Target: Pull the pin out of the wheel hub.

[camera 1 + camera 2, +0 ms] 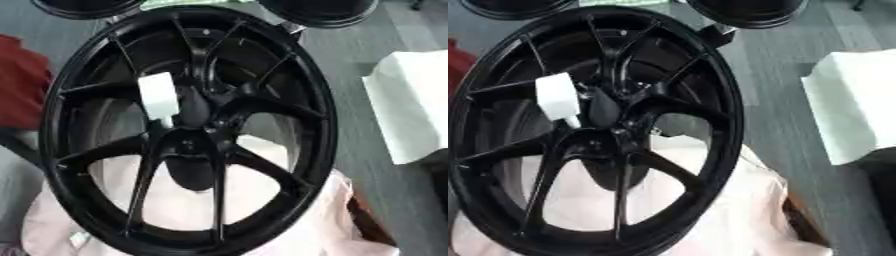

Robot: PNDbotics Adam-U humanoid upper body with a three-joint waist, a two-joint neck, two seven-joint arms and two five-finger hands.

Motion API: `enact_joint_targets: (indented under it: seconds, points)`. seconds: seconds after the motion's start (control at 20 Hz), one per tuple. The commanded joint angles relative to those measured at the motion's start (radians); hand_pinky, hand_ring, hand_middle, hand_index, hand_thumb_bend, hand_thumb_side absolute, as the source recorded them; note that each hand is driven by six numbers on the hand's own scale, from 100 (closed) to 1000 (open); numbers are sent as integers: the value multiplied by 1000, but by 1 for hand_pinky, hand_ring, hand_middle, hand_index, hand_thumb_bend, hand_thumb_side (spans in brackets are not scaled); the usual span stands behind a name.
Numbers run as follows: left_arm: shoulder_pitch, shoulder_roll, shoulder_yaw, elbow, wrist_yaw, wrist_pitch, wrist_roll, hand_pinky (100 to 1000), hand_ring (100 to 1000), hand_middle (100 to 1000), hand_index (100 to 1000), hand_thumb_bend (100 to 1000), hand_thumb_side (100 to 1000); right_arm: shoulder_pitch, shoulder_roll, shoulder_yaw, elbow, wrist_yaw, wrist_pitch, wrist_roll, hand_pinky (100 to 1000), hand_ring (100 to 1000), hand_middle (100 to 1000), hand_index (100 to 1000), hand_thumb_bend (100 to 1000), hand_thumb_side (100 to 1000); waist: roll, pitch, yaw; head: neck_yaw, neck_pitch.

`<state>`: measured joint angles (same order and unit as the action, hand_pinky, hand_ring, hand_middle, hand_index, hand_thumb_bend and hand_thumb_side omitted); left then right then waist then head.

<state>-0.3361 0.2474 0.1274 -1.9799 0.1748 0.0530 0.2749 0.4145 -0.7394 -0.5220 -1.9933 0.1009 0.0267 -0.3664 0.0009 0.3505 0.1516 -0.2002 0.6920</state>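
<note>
The wheel fills most of my view. It is black, with thin spokes running from the hub out to the rim, and it lies tilted, its near edge low in the picture and its far edge at the top. The pin is white: a broad, blocky upper part with a narrower stub at its lower end. It sits just up and to the left of the hub, among the spokes, with the stub pointing down toward the hub. From here I cannot tell how far the stub goes into the wheel, or whether it only rests against a spoke.

I cannot make out either robot hand. Dark shapes around the hub and behind the lower spokes blend with the black wheel, so I cannot tell whether a hand is there, how far open it is, or whether it has hold of anything.

The wheel rests on a pale pink cloth, which shows through the lower openings between the spokes and spreads out past the near rim. To the right, well apart from the wheel, lies a white sheet on the grey floor. At the left edge is something red. Two more black round things show at the top edge, beyond the wheel.
</note>
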Motion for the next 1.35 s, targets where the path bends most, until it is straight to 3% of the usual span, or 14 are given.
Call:
enact_joint_targets:
  seconds: [0.05,0.4,0.6,0.65,0.75,0.85,1.05,1.35]
  points:
    - [-16,16,9,-20,-5,0,5,747,683,640,847,132,823,-5,51,12,-7,88,43,9,858,985,943,965,100,330,2,-9,1,5,-9]
    - [-17,17,9,-20,-5,0,4,747,683,641,848,133,827,-19,117,14,-7,55,52,-28,855,983,939,969,100,250,8,-2,-6,-8,-9]
    - [-16,18,9,-20,-5,1,3,747,683,640,847,133,828,-22,121,12,-7,27,27,-52,836,959,911,956,100,237,5,0,-11,-8,-6]
    - [-16,19,9,-20,-5,0,3,747,683,640,847,134,828,-24,122,11,-7,17,19,-69,820,939,888,946,100,270,5,1,-12,-8,-6]
    - [-17,20,9,-20,-5,0,3,747,683,640,847,133,828,-30,122,13,-7,-20,-7,-116,796,900,848,928,100,385,3,2,-14,-8,-8]
    - [-17,21,8,-20,-5,-1,3,746,683,640,847,134,828,-33,120,19,-7,-55,-41,-163,791,872,810,918,100,407,2,3,-15,-10,-9]
    - [-19,21,7,-20,-5,-2,2,746,683,641,847,135,828,-37,118,30,-7,-92,-108,-226,786,837,767,896,100,405,-1,4,-17,-14,-7]
    - [-21,21,6,-20,-6,-4,1,746,682,641,846,135,827,-38,120,40,-7,-90,-161,-252,796,829,752,882,100,379,-7,3,-16,-14,-2]
